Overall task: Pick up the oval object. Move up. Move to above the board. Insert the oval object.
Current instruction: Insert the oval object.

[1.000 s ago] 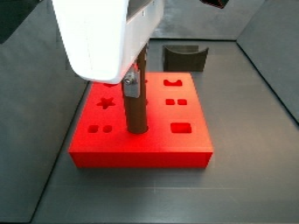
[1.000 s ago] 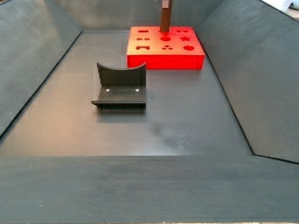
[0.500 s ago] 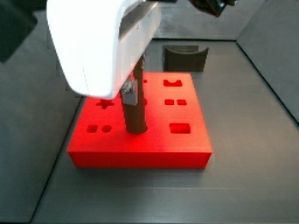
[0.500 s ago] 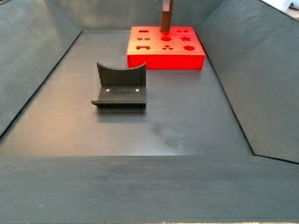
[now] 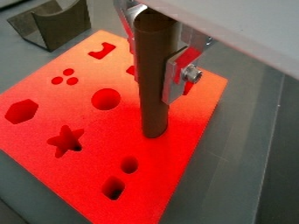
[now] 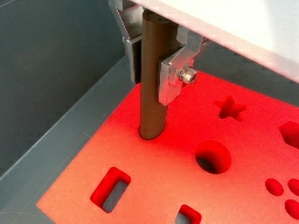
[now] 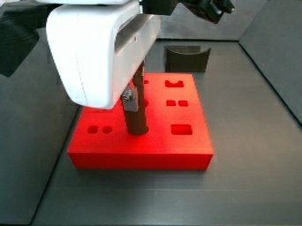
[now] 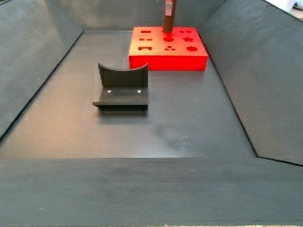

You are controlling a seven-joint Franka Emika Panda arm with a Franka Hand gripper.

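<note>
Jaws stand narrowly apart, just the peg's width, and we see the gripper [image 5: 162,54] pinching the upper part of the oval object [image 5: 152,83] between its flat silver fingers [image 6: 177,68], one plate pressed against the peg's side in both wrist views. We note the oval object as a slim brown rod, held upright, its lower end meeting the top of the board [image 5: 52,105] at a hole; whether it sits in or merely rests on the rim we cannot tell. We record the board as a bright red flat block with star, round, hexagonal and square cut-outs, lying on a dark grey floor [image 8: 178,133] inside a walled grey bin. In a side view the white gripper body [image 7: 94,53] hangs over the board's left half and hides much of the peg [image 7: 132,113]. In a side view the board [image 8: 166,50] lies at the far end of the bin, the peg [image 8: 169,12] rising from it. We find the fixture [image 8: 120,87], a dark bracket on its plate, on the floor well apart from the board, nearer the bin's middle. Its back shows in a side view [image 7: 186,58] behind the board.
</note>
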